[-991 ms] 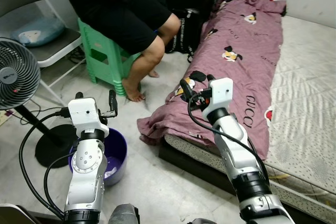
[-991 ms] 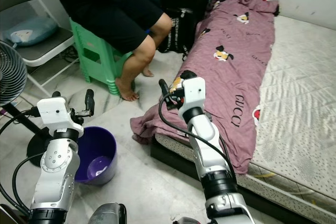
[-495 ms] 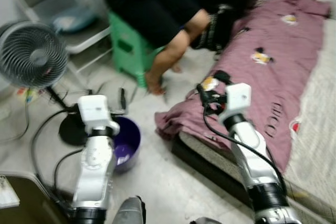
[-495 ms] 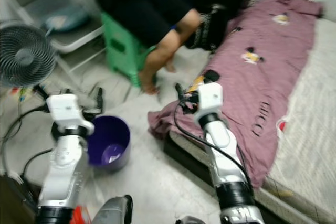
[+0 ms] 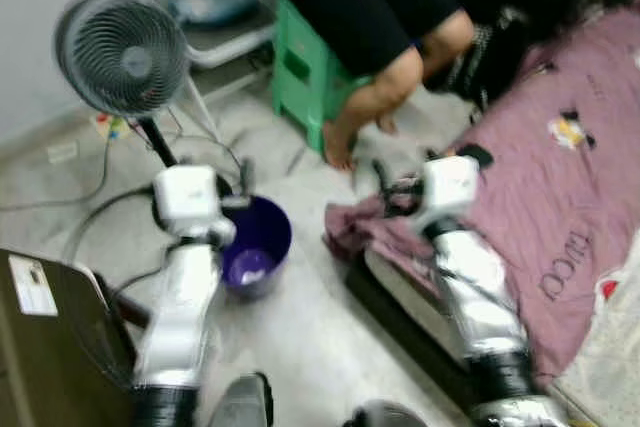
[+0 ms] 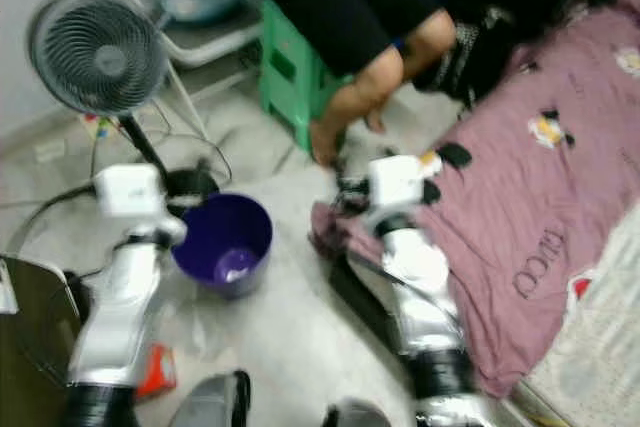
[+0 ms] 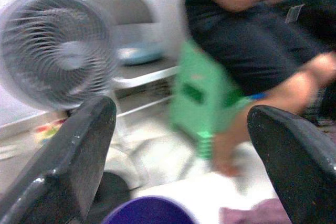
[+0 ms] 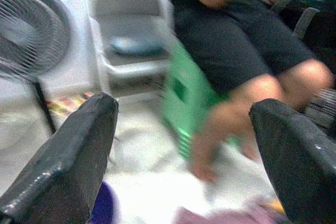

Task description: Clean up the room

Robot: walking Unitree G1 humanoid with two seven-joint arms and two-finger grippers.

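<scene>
I judge I'm between pickups, blurred mid-turn: left end effector [image 7: 184,156] and right end effector [image 8: 184,156] both spread, empty. The purple bin [image 6: 224,243] sits on the floor beside the pink blanket [image 6: 530,237]; next, find litter.

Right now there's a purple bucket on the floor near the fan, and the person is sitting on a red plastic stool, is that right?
Not quite. The purple bucket does stand on the floor near the fan, but the stool under the person is green, not red, as the right eye view shows.
</scene>
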